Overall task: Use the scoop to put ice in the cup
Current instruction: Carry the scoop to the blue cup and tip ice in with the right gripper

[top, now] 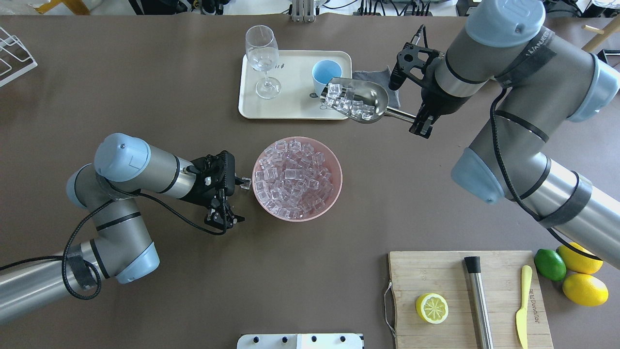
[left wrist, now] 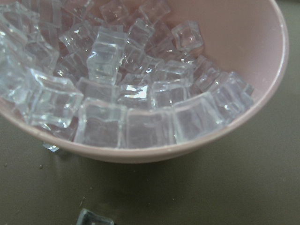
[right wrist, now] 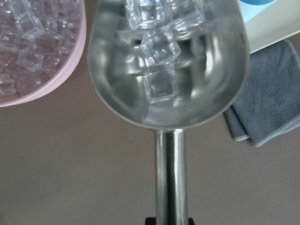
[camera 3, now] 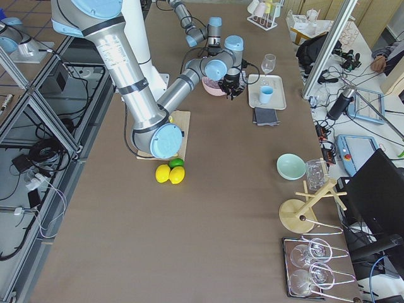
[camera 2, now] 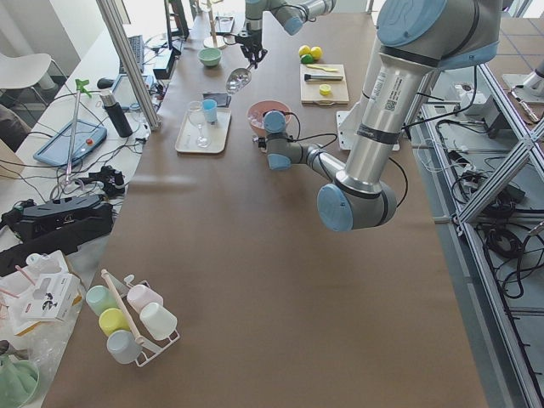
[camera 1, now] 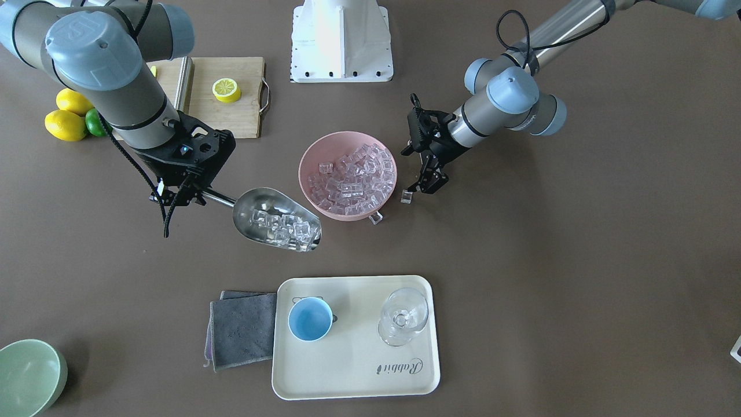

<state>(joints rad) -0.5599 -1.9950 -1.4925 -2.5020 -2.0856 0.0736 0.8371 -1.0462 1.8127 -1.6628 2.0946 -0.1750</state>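
Note:
My right gripper (top: 420, 118) is shut on the handle of the steel scoop (top: 366, 100), which it holds in the air between the pink bowl (top: 334, 194) and the tray. Several clear ice cubes (camera 1: 285, 227) lie in the scoop's trough, also in the right wrist view (right wrist: 159, 70). The scoop's mouth points toward the light-blue cup (camera 1: 311, 318), which stands empty on the tray. The pink bowl is full of ice (left wrist: 140, 93). My left gripper (top: 236, 201) is open and empty, just beside the bowl's rim.
The cream tray (camera 1: 359, 370) also holds a clear stemmed glass (camera 1: 402, 317). A grey cloth (camera 1: 243, 330) lies beside it. Two loose cubes (camera 1: 407, 197) lie by the bowl. A cutting board (top: 499, 334) with half lemon, steel cylinder and knife, and a green bowl (camera 1: 26, 376), stand off to the sides.

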